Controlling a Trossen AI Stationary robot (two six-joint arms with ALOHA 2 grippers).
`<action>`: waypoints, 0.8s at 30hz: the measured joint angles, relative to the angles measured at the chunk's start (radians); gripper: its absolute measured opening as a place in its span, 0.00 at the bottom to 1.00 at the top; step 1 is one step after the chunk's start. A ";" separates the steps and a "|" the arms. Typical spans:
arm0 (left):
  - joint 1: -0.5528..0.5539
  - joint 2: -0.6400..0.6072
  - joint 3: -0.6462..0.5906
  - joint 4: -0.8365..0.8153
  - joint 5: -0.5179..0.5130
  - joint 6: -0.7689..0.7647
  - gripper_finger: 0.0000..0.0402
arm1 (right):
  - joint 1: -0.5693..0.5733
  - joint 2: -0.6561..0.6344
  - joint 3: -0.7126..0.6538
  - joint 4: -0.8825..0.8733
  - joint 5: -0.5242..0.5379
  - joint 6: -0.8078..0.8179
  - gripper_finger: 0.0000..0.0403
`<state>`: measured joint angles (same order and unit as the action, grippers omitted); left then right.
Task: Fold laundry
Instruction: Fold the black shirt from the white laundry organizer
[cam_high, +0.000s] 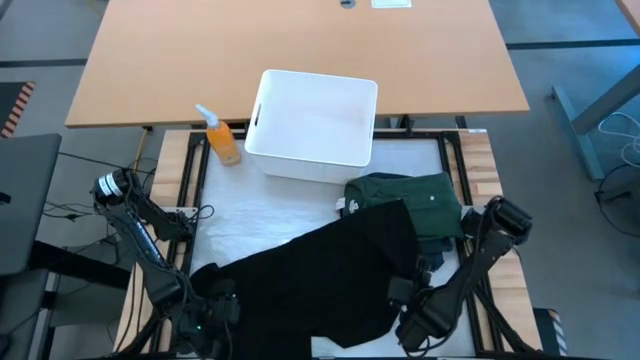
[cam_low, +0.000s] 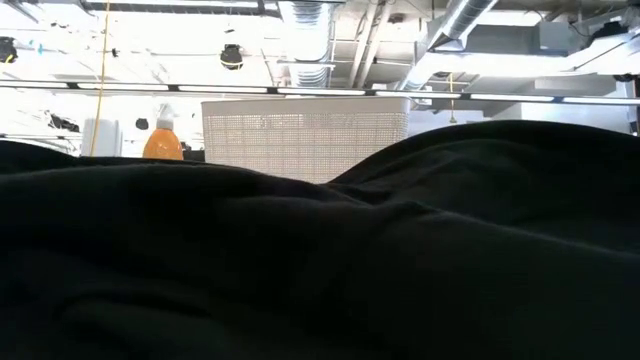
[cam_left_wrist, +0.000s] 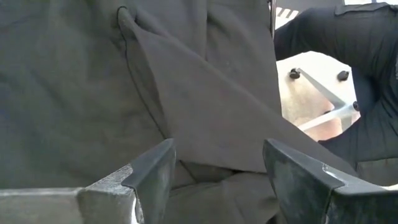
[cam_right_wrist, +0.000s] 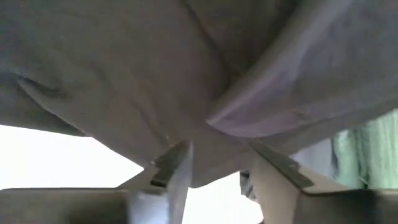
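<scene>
We're looking down on a black garment (cam_high: 320, 270) spread across the near half of the white work surface (cam_high: 250, 215), with a dark green garment (cam_high: 415, 200) bunched just behind its right corner. Down at the near left edge, the left gripper (cam_left_wrist: 217, 174) sits over the black cloth with its fingers spread wide, nothing pinched between them. On the right, the right gripper (cam_right_wrist: 217, 171) is at the garment's near right corner, jaws parted, dark fabric draped just ahead of them; we can't tell if it grips anything. Behind the laundry we have the white bin (cam_high: 313, 125) and an orange bottle (cam_high: 222, 140) beside it.
</scene>
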<state>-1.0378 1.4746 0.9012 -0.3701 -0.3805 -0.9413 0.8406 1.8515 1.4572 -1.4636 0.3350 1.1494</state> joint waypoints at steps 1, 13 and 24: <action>0.000 0.000 0.000 0.000 0.000 0.006 0.58 | -0.009 0.000 0.013 -0.016 -0.010 0.002 0.45; 0.000 -0.001 -0.009 -0.006 -0.001 0.022 0.58 | 0.011 0.002 -0.048 0.006 -0.055 0.123 0.77; 0.000 -0.001 -0.009 -0.006 -0.001 0.118 0.58 | 0.132 0.002 -0.208 0.126 0.189 0.338 0.77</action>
<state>-1.0378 1.4738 0.8921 -0.3763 -0.3815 -0.8230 0.9721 1.8534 1.2491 -1.3373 0.5235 1.4871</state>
